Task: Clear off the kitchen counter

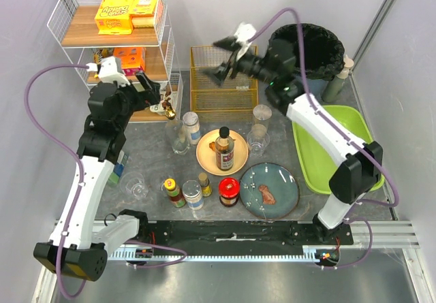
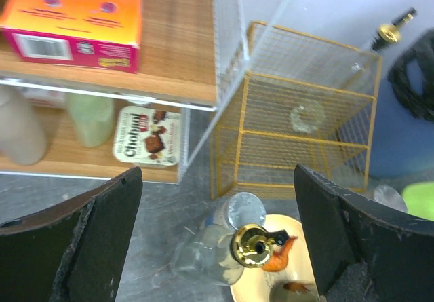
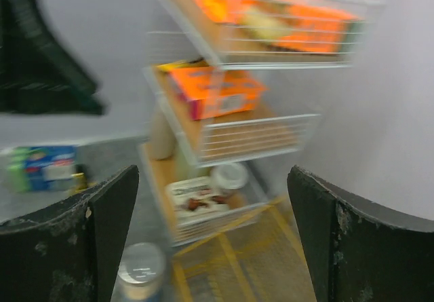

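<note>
Risk: left gripper (image 1: 154,90), jaws spread & empty, hangs just above clear glass bottle (image 2: 247,246) w/ round brass cap. It looks tall, narrow and slick, so a skewed descent could tip it. Likewise right gripper (image 1: 219,61), jaws spread, nothing held, hovers over yellow wire basket (image 1: 223,95), whose thin mesh may snag fingers. Below both jaws lies kitchen counter (image 1: 153,161), flat, mottled grey, stone-look.

You get one readable brand: "Chomps" on the flat packet (image 2: 147,136) on the wire rack's (image 2: 178,51) lower shelf. Red lettering on the yellow box (image 1: 116,11) up top is too small to read.
</note>
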Tool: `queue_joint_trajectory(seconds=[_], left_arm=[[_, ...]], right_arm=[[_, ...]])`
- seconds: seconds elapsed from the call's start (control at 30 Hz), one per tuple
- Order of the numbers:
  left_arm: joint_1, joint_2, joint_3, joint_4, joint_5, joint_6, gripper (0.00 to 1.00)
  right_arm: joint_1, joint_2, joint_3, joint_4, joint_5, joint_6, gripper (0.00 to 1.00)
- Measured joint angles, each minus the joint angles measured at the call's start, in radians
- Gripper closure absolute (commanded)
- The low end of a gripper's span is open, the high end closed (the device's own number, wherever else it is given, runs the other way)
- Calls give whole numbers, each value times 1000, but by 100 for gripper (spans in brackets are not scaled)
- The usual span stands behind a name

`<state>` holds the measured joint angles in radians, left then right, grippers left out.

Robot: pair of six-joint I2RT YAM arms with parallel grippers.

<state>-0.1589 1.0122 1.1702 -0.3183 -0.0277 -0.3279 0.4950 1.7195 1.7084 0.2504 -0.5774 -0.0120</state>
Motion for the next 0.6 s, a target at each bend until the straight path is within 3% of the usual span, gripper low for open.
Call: queue_joint_trajectory(seconds=[0.2,0.6], left_arm=[[0,-23,108,-115,-204,-15,2],[0,-171,117,-184,-284,-18,2]], right_arm=[[196,10,-71,-89,-54,-11,2],[352,116,-87,-212,-18,-63,3]])
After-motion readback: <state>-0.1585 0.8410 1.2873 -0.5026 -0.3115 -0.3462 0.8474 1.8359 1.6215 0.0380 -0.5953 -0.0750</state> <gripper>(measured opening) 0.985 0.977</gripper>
